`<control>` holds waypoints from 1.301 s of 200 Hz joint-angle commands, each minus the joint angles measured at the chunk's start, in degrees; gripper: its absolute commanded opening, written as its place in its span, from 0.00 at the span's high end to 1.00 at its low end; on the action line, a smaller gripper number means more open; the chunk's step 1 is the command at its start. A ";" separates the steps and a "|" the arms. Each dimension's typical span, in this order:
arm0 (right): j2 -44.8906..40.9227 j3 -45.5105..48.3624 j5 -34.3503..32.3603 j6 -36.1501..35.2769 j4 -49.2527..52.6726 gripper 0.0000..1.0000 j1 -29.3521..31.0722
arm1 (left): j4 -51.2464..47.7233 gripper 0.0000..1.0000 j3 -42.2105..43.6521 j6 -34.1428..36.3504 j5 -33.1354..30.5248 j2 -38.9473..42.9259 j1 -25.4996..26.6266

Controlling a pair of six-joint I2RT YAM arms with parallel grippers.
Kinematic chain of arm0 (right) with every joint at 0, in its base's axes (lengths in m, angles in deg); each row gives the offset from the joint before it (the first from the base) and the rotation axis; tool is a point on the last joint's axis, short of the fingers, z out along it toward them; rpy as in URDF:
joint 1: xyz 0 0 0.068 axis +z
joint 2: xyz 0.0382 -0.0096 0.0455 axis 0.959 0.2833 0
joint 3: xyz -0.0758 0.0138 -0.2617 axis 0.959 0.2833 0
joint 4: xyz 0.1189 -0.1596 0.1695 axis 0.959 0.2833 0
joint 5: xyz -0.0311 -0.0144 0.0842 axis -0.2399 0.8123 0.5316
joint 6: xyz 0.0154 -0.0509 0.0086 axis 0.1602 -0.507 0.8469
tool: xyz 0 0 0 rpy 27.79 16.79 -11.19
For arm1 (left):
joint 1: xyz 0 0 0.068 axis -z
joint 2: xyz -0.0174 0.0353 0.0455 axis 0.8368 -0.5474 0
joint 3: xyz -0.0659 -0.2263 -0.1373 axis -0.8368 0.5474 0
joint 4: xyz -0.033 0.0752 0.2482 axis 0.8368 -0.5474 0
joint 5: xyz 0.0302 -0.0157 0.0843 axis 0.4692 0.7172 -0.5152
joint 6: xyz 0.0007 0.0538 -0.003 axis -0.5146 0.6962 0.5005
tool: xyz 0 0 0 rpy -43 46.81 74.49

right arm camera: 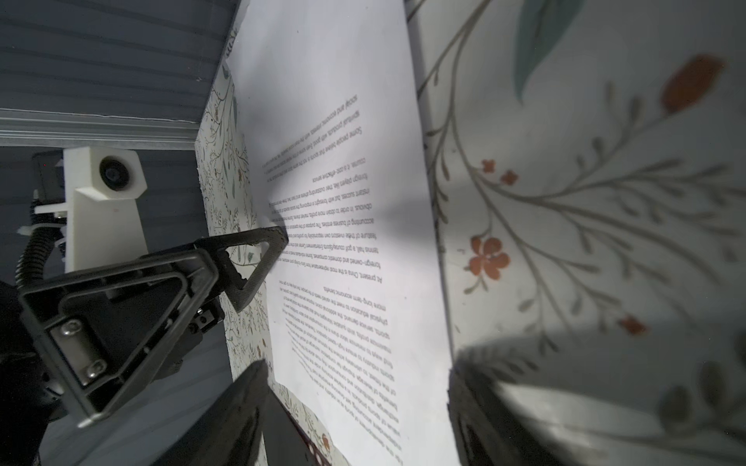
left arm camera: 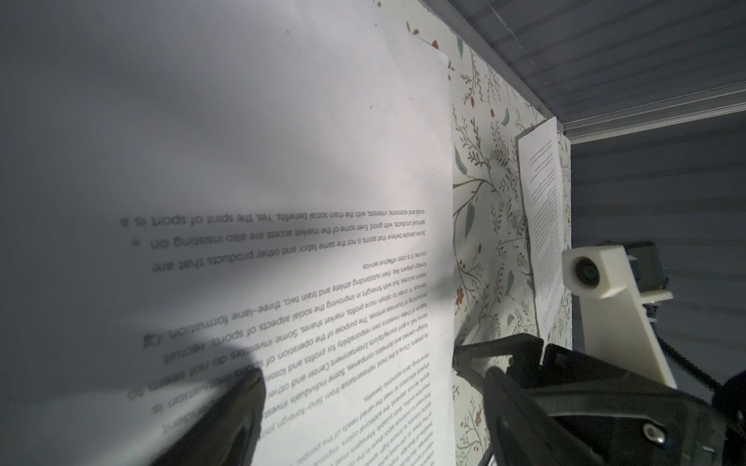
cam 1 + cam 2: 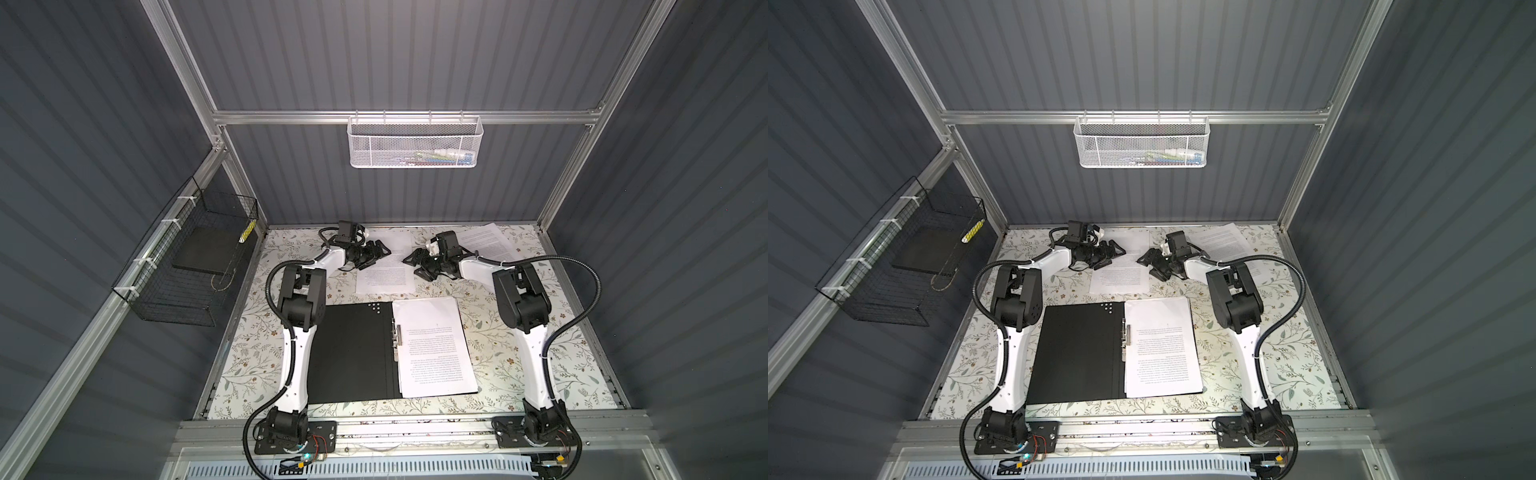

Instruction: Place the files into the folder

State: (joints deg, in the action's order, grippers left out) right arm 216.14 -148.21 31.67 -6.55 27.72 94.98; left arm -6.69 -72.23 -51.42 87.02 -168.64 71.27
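Nearest, the folder (image 3: pixel 353 353) is lying open, matte black inside up, metal clip (image 3: pixel 398 345) at its spine, a stack of printed white files (image 3: pixel 434 345) covering its right half. Beyond, a loose sheet (image 3: pixel 386 272) is lying flat between the left gripper (image 3: pixel 380 254) and right gripper (image 3: pixel 411 267), both with jaws apart. Farthest, another sheet (image 3: pixel 486 241) is sitting askew.

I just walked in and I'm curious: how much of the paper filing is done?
Partly done. The folder lies open with printed sheets on its right half. In hand: the left gripper and right gripper sit open at opposite edges of the middle sheet, neither gripping it. Left: that sheet and the far sheet near the back right corner.
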 commanded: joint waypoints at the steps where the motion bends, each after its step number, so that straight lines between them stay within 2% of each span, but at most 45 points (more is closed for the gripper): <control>1: 2.64 -1.33 -0.23 -0.65 3.10 0.25 0.17 | -1.75 0.15 1.15 0.63 0.26 -2.36 1.16; 19: 3.50 -2.89 1.03 -0.83 2.45 0.24 0.26 | -1.92 0.15 1.13 0.94 0.37 -2.29 1.36; 111: 3.15 -3.92 10.10 -1.36 -14.10 0.16 0.12 | -0.62 0.15 2.73 0.60 2.70 -1.75 1.76; 131: 4.25 -6.74 11.84 -1.98 -14.13 0.15 -0.38 | -0.41 0.15 3.46 0.63 2.88 -1.46 1.80; 174: 6.42 -11.43 11.28 -2.57 -8.88 0.16 -1.74 | -0.02 0.15 4.89 0.97 3.28 -0.61 1.71; 222: 7.62 -13.84 10.13 -3.46 -3.73 0.29 -2.45 | 0.16 0.15 5.00 0.87 3.39 -0.58 1.45; 260: 8.99 -15.65 9.96 -3.52 -1.79 0.53 -2.53 | 0.60 0.15 5.09 0.60 3.70 -0.52 1.30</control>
State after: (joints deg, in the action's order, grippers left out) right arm 223.03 -162.13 41.42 -9.13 23.05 92.33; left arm -1.91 -69.41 -51.22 90.76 -168.49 72.51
